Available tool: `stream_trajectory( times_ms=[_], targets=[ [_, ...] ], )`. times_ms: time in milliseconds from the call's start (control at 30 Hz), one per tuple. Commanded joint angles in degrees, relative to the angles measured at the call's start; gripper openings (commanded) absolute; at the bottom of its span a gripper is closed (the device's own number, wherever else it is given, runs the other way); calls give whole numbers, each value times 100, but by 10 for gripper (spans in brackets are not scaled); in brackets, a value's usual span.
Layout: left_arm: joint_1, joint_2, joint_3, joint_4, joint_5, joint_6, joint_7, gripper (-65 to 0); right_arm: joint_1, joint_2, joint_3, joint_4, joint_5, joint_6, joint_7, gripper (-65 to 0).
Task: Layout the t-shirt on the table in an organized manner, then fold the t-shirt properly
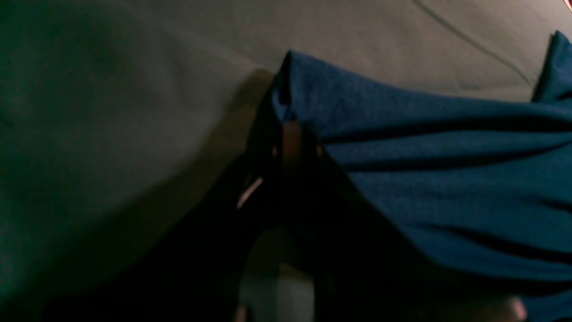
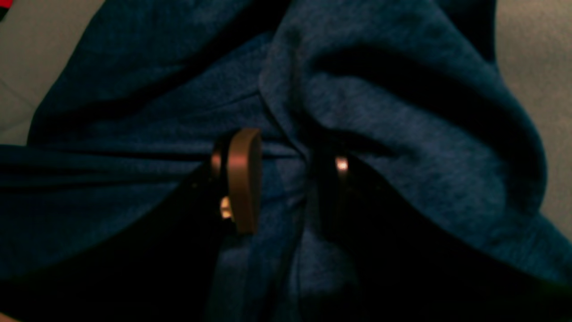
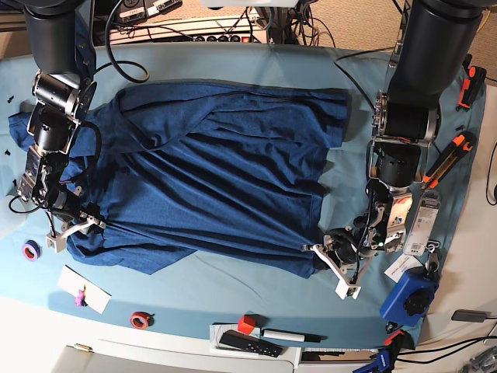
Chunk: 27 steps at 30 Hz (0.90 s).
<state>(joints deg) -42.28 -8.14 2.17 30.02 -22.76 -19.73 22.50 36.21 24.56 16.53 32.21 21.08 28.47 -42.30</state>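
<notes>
The dark navy t-shirt [image 3: 210,179] lies spread across the table [image 3: 233,289], creased, with long folds running side to side. My left gripper [image 3: 314,250] is at the shirt's near right corner in the base view. In the left wrist view the left gripper [image 1: 290,130] is shut on that corner of the t-shirt [image 1: 447,170], which is lifted slightly off the cloth. My right gripper [image 3: 78,225] is at the shirt's near left edge. In the right wrist view the right gripper [image 2: 292,150] has its fingers [image 2: 243,179] apart, pressed into the t-shirt [image 2: 402,134] with a ridge of fabric between them.
Along the front edge lie a purple tape roll [image 3: 30,250], a white card [image 3: 84,289], a red tape ring [image 3: 140,319], a red cube [image 3: 247,323], a black remote [image 3: 248,343] and a marker [image 3: 291,336]. A blue device [image 3: 410,299] and orange-handled tools [image 3: 450,155] sit at the right.
</notes>
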Motion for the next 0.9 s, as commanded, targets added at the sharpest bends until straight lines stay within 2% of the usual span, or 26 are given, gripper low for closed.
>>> stream_trajectory(
  times_ms=[0, 133, 233, 300, 333, 467, 567, 700, 867],
  targets=[
    [-197, -42, -11, 96, -55, 20, -160, -650, 122, 68, 7, 46, -13, 2, 20, -439],
    [-149, -44, -11, 96, -127, 17, -162, -649, 127, 70, 7, 46, -15, 4, 151, -422],
    [-133, -48, -11, 96, -120, 17, -160, -483, 127, 70, 7, 46, -15, 4, 306, -328],
    [-140, -61, -11, 96, -120, 7, -160, -393, 131, 70, 7, 46, -15, 4, 382, -319],
    [-144, -68, -11, 98, -120, -61, -160, -381, 144, 74, 7, 46, -17, 4, 398, -319],
    [-168, -227, -11, 109, -136, -299, -160, -381, 295, 114, 7, 50, -15, 107, 372, -319],
    [-197, -457, -11, 111, -299, -516, -146, -381, 415, 157, 7, 245, -13, 339, 284, -319],
    [-256, -905, -11, 122, -800, -778, -2, -381, 492, 197, 7, 839, -15, 540, 44, -319],
    [-264, -1464, -11, 289, -949, -1045, 20, -381, 487, 199, 7, 1460, -446, 507, 42, -319]
  ],
)
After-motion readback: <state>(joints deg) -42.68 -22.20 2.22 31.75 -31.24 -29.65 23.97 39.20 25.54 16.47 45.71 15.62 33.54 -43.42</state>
